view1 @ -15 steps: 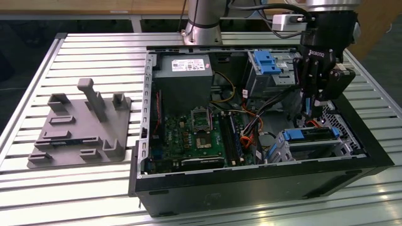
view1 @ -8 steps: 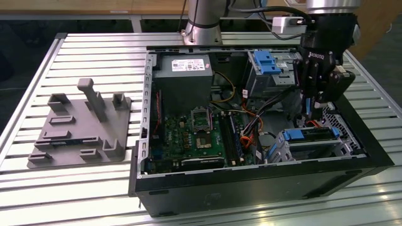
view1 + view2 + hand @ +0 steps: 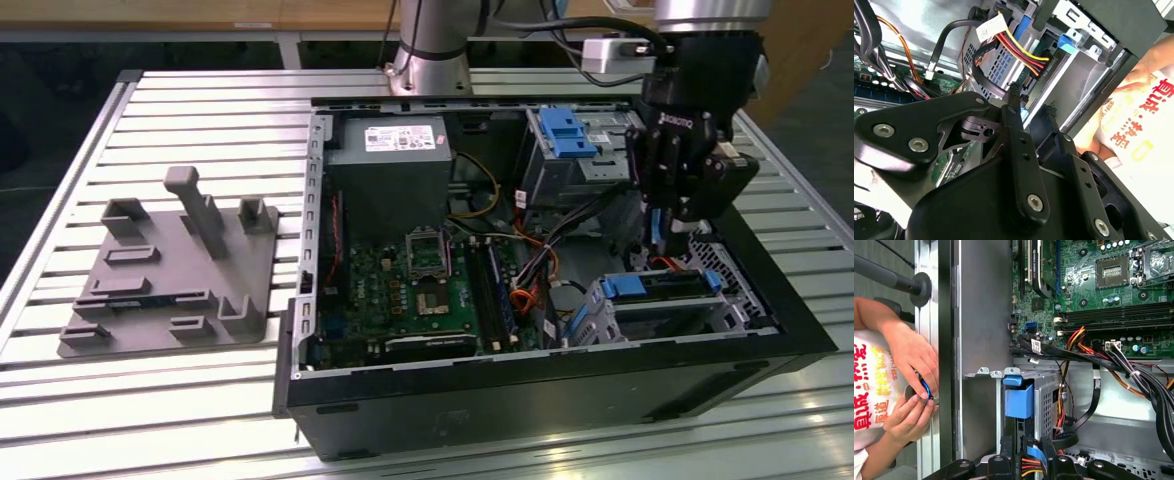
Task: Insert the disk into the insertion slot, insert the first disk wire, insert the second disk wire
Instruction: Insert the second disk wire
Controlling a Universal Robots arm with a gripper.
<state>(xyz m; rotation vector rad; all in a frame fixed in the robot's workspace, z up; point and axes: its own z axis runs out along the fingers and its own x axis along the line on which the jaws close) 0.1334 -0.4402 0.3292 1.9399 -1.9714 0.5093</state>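
One disk (image 3: 661, 287) sits in the insertion slot (image 3: 731, 312); we judge wiring underway, our claw (image 3: 1026, 452) pinching a disk wire (image 3: 1029, 471) that needs square alignment.

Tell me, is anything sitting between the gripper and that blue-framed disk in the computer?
Yes. A bunch of red, yellow and orange wires lies right at the gripper, between it and the disk, which appears seated in the insertion slot.

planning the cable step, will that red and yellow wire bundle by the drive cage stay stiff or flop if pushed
Probably floppy: the wire bundle lies in a loose curve. Likely light, being a few thin strands. Pushed sideways, it may spring partly back.
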